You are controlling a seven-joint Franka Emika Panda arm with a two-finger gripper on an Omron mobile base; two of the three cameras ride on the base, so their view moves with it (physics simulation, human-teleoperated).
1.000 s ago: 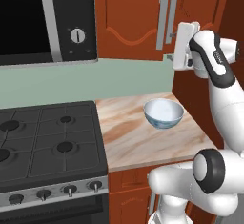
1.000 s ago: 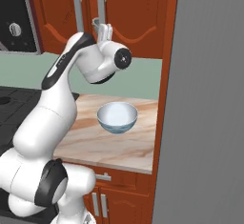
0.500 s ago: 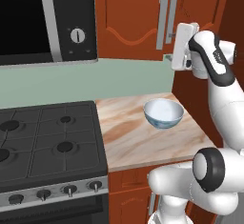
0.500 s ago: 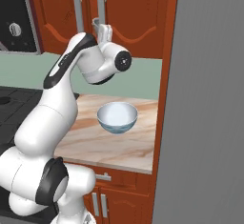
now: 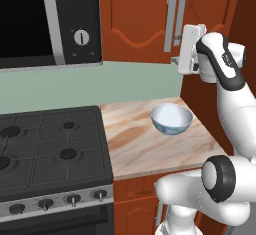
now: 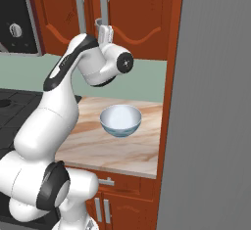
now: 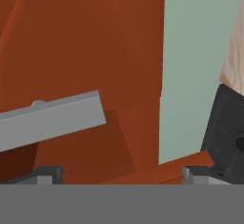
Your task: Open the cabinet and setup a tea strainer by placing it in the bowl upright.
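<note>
Upper right of the left view, my claw (image 5: 176,59) hangs wide open and empty at the cabinet (image 5: 145,14) handle (image 5: 171,14), ready to pull; bowl (image 5: 171,119) waits mid-tabletop (image 5: 135,139) below

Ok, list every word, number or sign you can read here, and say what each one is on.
Nothing can be read.
Microwave: small pale marks above the dial on its control panel, too blurred to read.
Cabinet, bowl, stove: no text seen.

Bowl (image 5: 171,118) on marble counter (image 5: 135,139)
</note>
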